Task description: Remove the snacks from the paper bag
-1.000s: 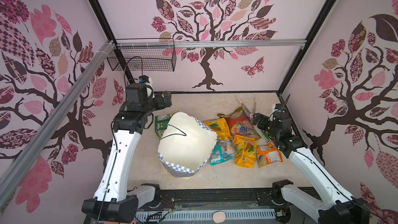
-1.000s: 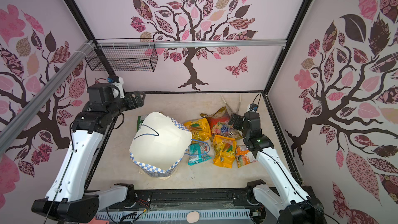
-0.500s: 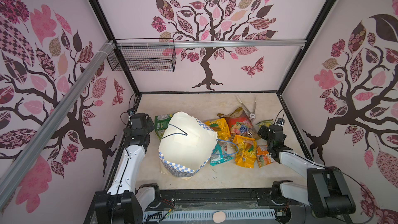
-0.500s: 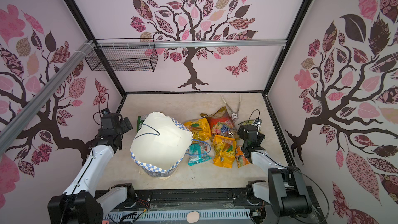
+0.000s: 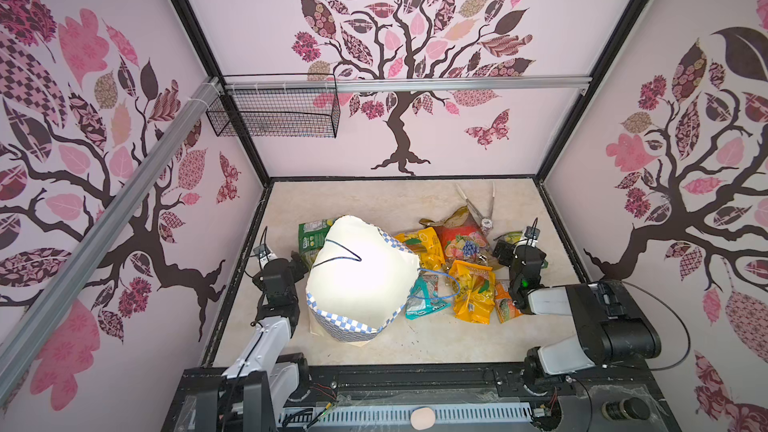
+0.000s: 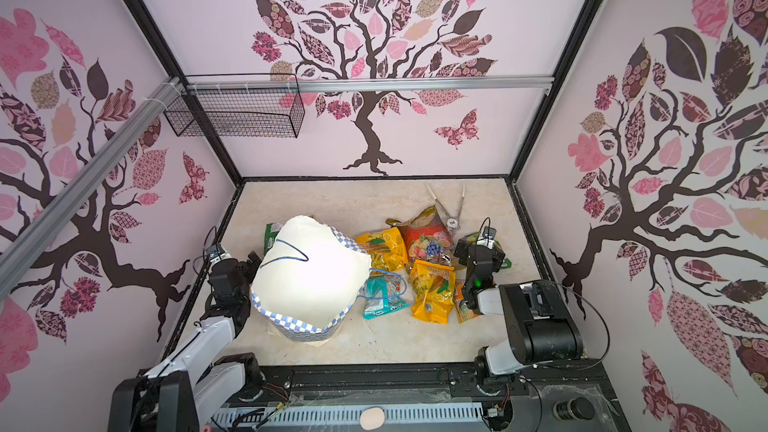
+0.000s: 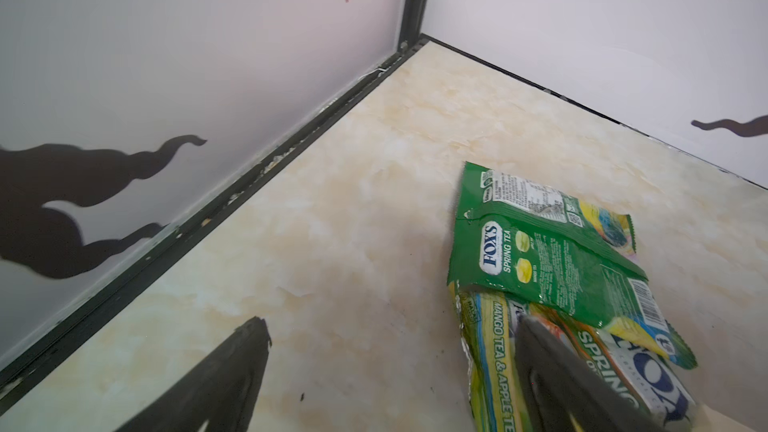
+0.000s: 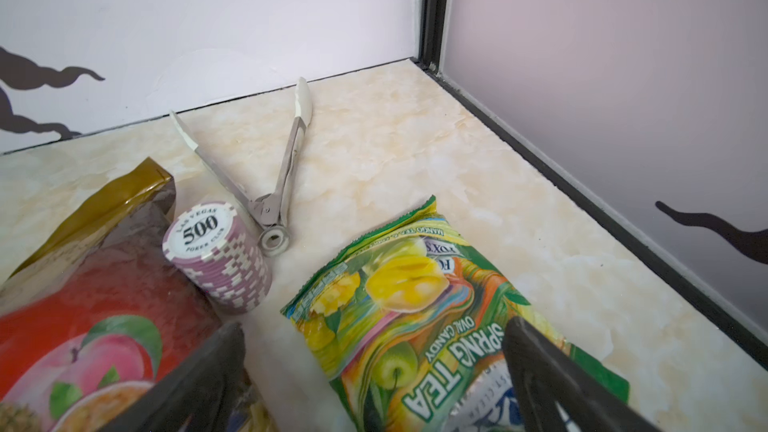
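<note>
Right wrist view, right hand point(image 8: 374, 326) spread wide and empty, green snack packet point(image 8: 399, 280) lying directly beneath it.

We see a cream-white paper bag point(image 5: 361, 280) banded in blue-and-white checks, a red packet point(image 5: 461, 241) printed with fruit, a green packet point(image 7: 548, 268), a beige marbled table point(image 5: 374, 201).

Light falls bright and even from above. The paper bag point(image 5: 357, 284) glares almost white in both top views, its face washed out. The wide lens splays the wall posts point(image 5: 193, 35) outward toward the edges. In my wrist views my jaws loom dark and blurred, and shadows on the table point(image 7: 332, 243) stay faint and soft.
</note>
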Motion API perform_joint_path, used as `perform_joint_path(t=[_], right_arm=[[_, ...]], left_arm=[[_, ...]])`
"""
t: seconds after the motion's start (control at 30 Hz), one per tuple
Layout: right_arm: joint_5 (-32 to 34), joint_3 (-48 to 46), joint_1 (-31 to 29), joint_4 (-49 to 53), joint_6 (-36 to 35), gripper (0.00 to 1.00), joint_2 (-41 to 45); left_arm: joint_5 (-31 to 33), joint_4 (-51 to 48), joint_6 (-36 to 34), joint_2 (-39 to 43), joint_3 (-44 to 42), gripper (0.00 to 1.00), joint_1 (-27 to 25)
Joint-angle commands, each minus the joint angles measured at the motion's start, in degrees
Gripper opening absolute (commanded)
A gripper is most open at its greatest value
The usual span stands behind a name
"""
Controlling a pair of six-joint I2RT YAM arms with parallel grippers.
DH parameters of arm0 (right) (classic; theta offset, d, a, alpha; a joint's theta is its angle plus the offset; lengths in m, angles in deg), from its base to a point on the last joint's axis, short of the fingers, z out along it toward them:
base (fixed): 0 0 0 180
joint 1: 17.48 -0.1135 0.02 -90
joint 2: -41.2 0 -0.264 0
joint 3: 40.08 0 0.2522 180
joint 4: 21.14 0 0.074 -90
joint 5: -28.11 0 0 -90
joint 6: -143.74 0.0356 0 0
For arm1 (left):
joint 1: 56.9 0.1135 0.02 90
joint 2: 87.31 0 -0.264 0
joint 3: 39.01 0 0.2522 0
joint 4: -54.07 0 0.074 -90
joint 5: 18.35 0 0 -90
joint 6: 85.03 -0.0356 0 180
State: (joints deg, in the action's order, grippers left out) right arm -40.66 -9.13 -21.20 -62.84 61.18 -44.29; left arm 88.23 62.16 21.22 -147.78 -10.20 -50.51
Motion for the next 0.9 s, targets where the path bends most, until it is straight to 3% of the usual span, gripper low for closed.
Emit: perform_joint_path(t=[0.0,0.03,0.13,0.27,0.37,0.43,0.53,0.6,0.87], right_arm=[[-4.8,-1.2,-0.3,-10.8,-3.4,1.0,-4.0],[-5.2,-3.3,-0.3,-19.1,-4.4,1.0,-6.2],[-5.9,-0.6,0.0,-8.2,-3.1,1.0,-2.8],[-6.7,-2.0,0.3,-13.8,-3.4,1.0,-4.4],[-7.0,-1.6,0.5,-11.8,-3.0,1.0,-3.7],[-7.1,-1.6,0.5,-12.0,-3.2,1.0,-3.7],[-7.4,-1.6,0.5,-11.8,-3.2,1.0,-3.7],[-7.4,-1.6,0.5,-11.8,-3.2,1.0,-3.7],[-7.4,-1.6,0.5,-11.8,-3.1,1.0,-3.6]], left_arm=[[-7.3,22.5,-4.9,-8.9,-2.2,0.95,0.0],[-8.6,27.5,-5.3,-13.0,-1.9,0.96,0.0],[-13.9,30.3,-8.6,-19.2,0.7,0.96,0.2],[-17.7,41.1,-9.5,-30.3,1.5,0.98,0.3],[-16.4,32.3,-10.3,-27.8,3.7,0.98,-0.5],[-15.1,33.7,-11.3,-29.6,4.8,0.99,-1.7],[-9.4,25.4,-14.2,-28.4,7.6,0.99,-5.9],[-9.5,28.7,-14.1,-29.5,7.2,0.99,-5.7],[-12.1,26.4,-14.1,-29.3,7.8,0.99,-4.5]])
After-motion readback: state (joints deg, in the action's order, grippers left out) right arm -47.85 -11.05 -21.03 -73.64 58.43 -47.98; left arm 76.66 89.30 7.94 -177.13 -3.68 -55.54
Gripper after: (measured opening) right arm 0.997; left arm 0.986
